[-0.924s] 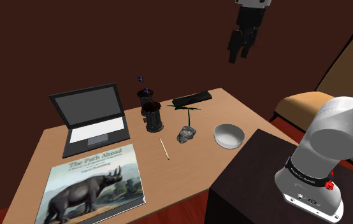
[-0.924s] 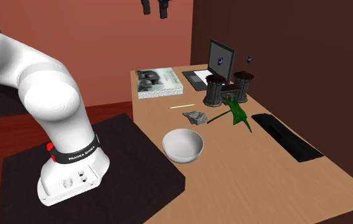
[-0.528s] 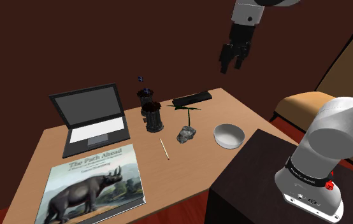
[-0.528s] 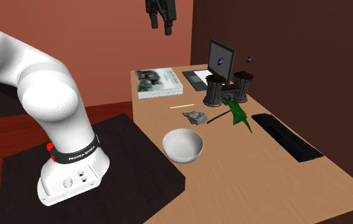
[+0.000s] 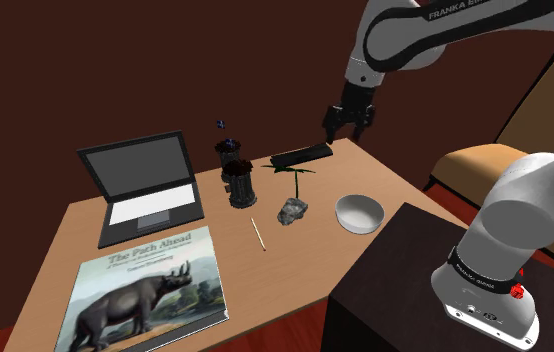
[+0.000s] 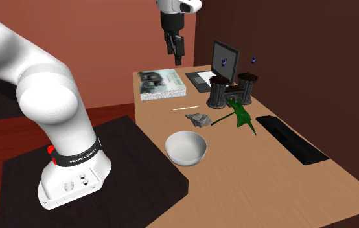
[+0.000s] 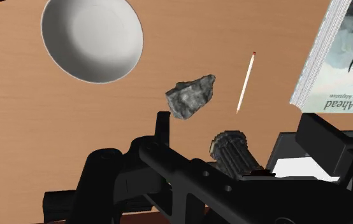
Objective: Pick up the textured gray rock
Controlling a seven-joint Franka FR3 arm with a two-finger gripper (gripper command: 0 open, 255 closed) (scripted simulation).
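Observation:
The gray rock [image 5: 292, 210] is a small rough lump lying on the wooden table [image 5: 395, 190], between a white bowl [image 5: 359, 212] and a thin pencil [image 5: 258, 233]. My black gripper [image 5: 342, 126] hangs open in the air high above the table, near the rock and the bowl. In the second exterior view the gripper [image 6: 175, 52] hovers high above the table, with the rock [image 6: 199, 119] far below. From the wrist, the rock [image 7: 191, 97] lies between the bowl [image 7: 92, 38] and the pencil [image 7: 245, 83]. Nothing is held.
A dark castle-like model [image 5: 237, 175] and a green plant-like figure [image 5: 295, 172] stand just behind the rock. An open laptop [image 5: 145, 185] and a rhino book [image 5: 145, 290] fill the shoulder view's left side of the table. The black stand [image 5: 415, 270] sits beside the bowl.
The arm has swung the gripper down and toward the shoulder view's left, from high above the table to a lower point still high above it. Objects on the table have not moved.

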